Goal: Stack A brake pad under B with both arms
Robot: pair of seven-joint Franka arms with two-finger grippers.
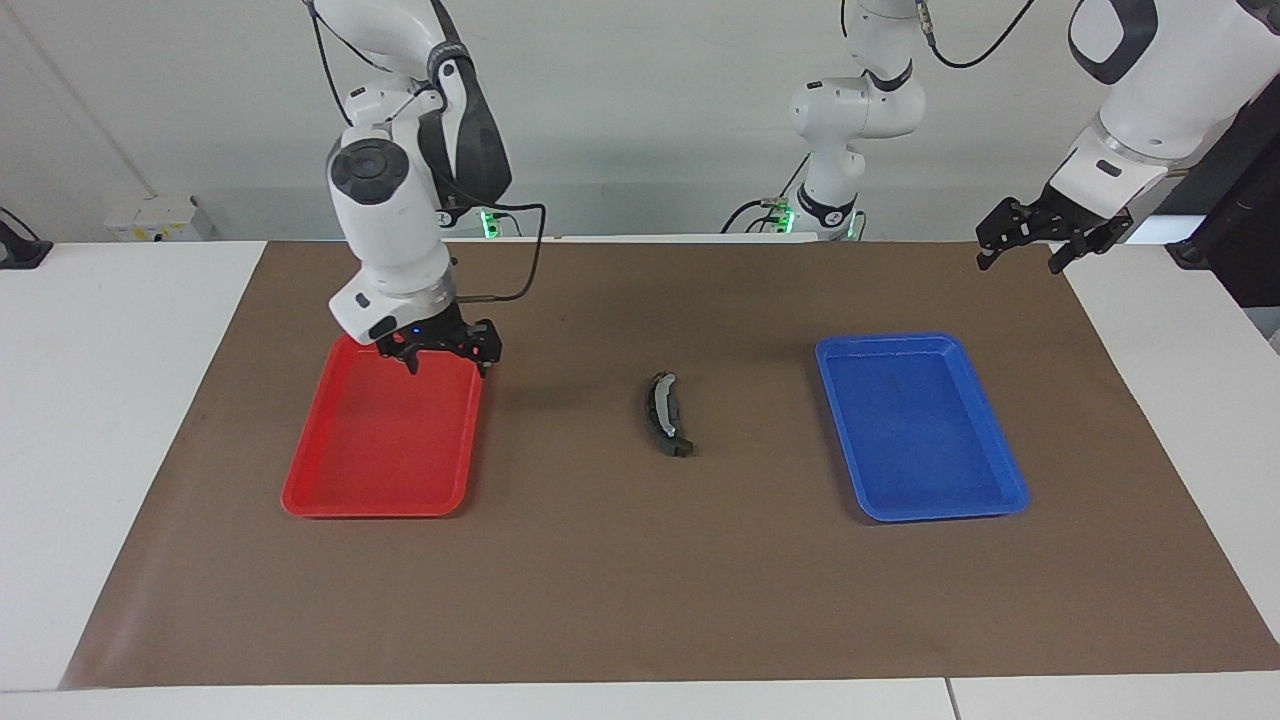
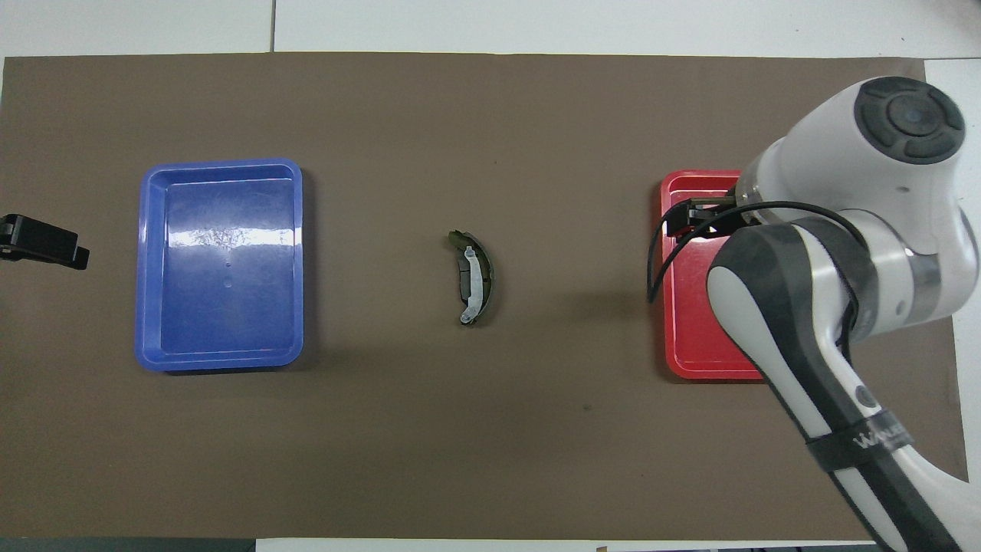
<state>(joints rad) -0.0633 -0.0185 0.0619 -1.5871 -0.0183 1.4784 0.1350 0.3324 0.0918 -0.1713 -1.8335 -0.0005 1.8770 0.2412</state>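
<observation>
The short grey pad lies on the long crescent pad mid-surface, on the brown mat (image 1: 640,600) between the trays with open room all round. The right hand (image 1: 447,352), fingers apart, hangs over the red tray (image 1: 380,470). The left hand (image 1: 1052,238), fingers apart, waits past the blue tray (image 1: 985,490), over the mat's edge.

A robotics lab: two white robot arms (image 1: 400,200) mounted at a white table (image 1: 120,400) with a brown mat (image 1: 640,560), cables, bare wall.
</observation>
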